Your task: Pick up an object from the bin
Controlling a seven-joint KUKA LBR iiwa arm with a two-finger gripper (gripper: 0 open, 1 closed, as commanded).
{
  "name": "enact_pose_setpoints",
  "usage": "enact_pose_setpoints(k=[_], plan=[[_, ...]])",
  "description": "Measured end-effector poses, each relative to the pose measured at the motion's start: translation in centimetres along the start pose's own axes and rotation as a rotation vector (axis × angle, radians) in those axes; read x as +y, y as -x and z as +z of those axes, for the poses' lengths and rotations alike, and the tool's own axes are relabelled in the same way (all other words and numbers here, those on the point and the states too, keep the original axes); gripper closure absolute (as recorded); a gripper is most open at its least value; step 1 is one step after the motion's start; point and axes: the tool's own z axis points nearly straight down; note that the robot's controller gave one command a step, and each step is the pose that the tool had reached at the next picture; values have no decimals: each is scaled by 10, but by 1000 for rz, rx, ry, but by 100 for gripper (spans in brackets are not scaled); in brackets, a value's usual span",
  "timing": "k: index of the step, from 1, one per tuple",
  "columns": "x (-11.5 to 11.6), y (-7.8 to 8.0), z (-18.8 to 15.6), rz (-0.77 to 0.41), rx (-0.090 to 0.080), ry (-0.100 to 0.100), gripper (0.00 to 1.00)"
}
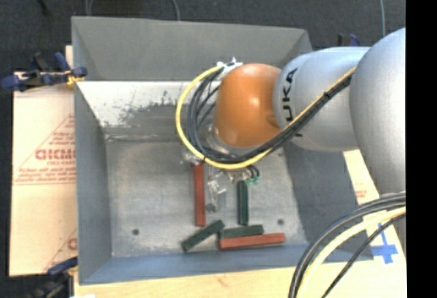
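Grey metal bin (pixel 136 180), five flat sticks on its floor: two red-brown, three dark green. Reaching in from the right, wrist under an orange cover (pixel 246 112) looped with yellow and black cables (pixel 183 112), gripper (pixel 215 197) pointing down at mid-floor. Open or closed: cannot tell. Flanking it, both lying lengthwise toward the near wall: red-brown stick (pixel 199 194) on the left-wall side, green stick (pixel 242 202) on the right-wall side. Along the near wall: slanted green stick (pixel 202 236), level green stick (pixel 241 229), second red-brown stick (pixel 251 240) touching the level one.
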Motion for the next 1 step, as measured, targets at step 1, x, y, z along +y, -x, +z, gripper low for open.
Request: enact_pose_setpoints(k=[1], plan=[[1, 3, -29, -59, -6, -2, 0]])
